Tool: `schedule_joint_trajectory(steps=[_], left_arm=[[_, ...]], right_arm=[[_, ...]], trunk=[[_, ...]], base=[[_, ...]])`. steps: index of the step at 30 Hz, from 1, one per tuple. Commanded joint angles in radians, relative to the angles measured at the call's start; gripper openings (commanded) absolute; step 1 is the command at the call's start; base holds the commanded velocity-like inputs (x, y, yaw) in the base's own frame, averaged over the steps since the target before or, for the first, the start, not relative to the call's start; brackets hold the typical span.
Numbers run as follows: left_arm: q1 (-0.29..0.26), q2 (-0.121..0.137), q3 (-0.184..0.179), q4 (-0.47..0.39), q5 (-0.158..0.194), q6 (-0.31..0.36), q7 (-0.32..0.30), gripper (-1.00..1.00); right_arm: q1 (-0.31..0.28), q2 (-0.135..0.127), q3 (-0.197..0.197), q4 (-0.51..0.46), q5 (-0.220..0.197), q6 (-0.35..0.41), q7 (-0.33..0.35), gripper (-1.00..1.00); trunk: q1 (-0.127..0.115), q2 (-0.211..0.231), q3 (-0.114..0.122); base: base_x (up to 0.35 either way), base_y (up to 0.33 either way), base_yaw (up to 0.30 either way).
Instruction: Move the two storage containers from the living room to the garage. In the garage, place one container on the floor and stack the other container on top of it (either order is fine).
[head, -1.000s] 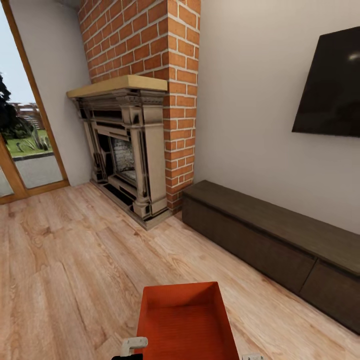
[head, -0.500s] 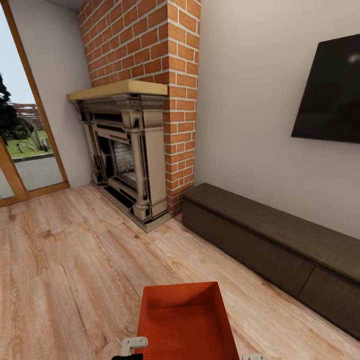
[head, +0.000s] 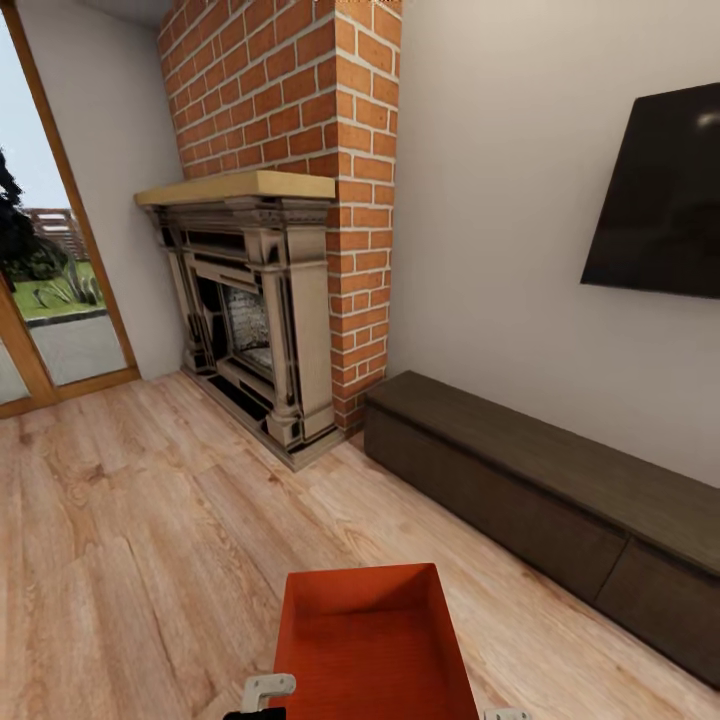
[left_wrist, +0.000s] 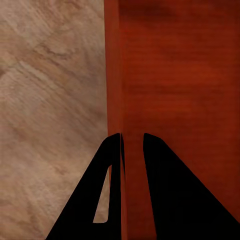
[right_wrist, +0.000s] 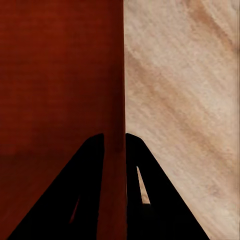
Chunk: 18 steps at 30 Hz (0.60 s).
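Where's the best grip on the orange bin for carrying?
The two long side walls, one gripper each, from above at the near end. The storage container is open-topped and thin-walled, so the left gripper and right gripper straddle a rim each.

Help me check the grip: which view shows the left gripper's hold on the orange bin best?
The left wrist view: the left gripper straddles the storage container's thin wall, one finger each side. The head view shows just the gripper's pale top at the container's rim.
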Motion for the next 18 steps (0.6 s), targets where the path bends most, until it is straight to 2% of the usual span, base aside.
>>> schedule_joint_trajectory(steps=[1, 18], left_arm=[[-0.001, 0.013, -0.005, -0.003, -0.002, 0.003, 0.010, -1.00], [-0.001, 0.013, -0.005, -0.003, -0.002, 0.003, 0.010, -1.00]], right_arm=[[0.000, -0.001, 0.017, 0.000, -0.010, 0.006, 0.000, -1.00], [0.000, -0.001, 0.017, 0.000, -0.010, 0.005, 0.000, -1.00]], trunk=[[-0.004, 0.007, 0.002], [-0.069, 0.126, 0.056]], base=[[0.000, 0.000, 0.000], [0.000, 0.000, 0.000]])
